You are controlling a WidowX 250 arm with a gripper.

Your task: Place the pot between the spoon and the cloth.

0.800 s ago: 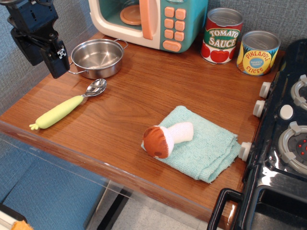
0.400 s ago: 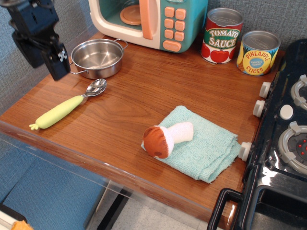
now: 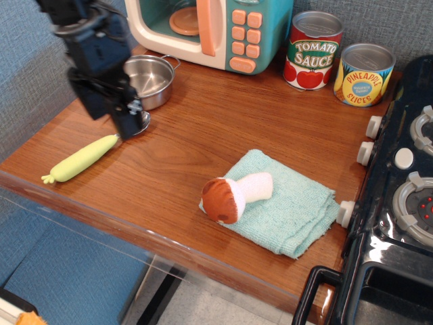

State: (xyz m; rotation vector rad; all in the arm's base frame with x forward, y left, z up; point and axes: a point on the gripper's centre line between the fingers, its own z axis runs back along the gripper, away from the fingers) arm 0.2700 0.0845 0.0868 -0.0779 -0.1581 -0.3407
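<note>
The shiny steel pot (image 3: 154, 79) stands at the back left of the wooden counter, and its left side is hidden behind my arm. The spoon (image 3: 82, 158) lies in front of it; its yellow-green handle shows, but its metal bowl is mostly covered by my gripper. The teal cloth (image 3: 291, 206) lies at the front right. My black gripper (image 3: 127, 124) hangs low over the spoon's bowl, just in front of the pot. Its jaws face away and are wide open.
A brown-capped plush mushroom (image 3: 233, 193) lies on the cloth's left part. A toy microwave (image 3: 210, 27) stands behind the pot. A tomato sauce can (image 3: 312, 51) and a pineapple can (image 3: 364, 74) stand at the back right. A black toy stove (image 3: 406, 196) borders the right side.
My gripper has moved right and down, from left of the pot to over the spoon's bowl, now covering the pot's left side. The pot, spoon and cloth have not moved.
</note>
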